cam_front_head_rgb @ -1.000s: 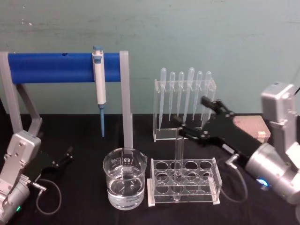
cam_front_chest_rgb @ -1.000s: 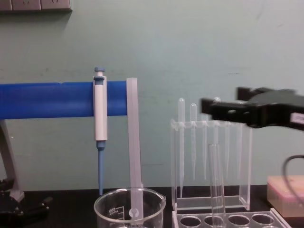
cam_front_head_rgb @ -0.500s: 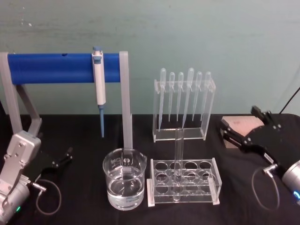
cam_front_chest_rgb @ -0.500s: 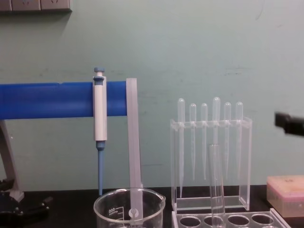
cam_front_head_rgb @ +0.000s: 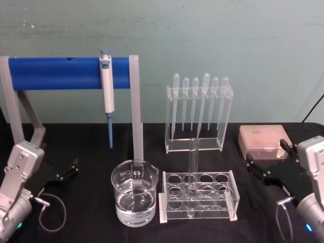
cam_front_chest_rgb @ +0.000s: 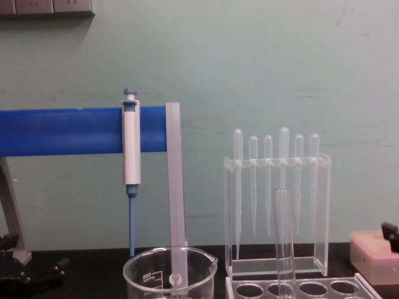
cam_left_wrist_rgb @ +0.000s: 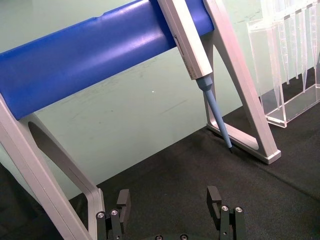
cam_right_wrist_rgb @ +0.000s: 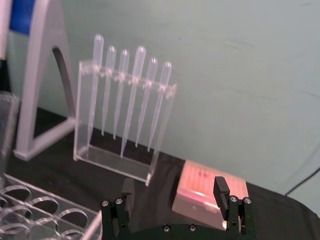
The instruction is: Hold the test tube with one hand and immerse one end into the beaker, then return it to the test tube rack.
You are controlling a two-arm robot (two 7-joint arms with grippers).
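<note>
looks basically done: test tube (cam_front_head_rgb: 192, 174) is upright in the rack (cam_front_head_rgb: 198, 196) beside the beaker (cam_front_head_rgb: 134, 192), right gripper (cam_front_head_rgb: 267, 161) and left gripper (cam_front_head_rgb: 67, 170) both spread, empty.

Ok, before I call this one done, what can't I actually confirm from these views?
- Test tube base: in the head view the rack walls blur it; the chest view's bottom edge cuts it off.
- Beaker markings: too small to read; chest view crops the liquid level.
- Right pincer: in the chest view, just a tip at the right edge.
- Left pincer: wrist view crops its base.
</note>
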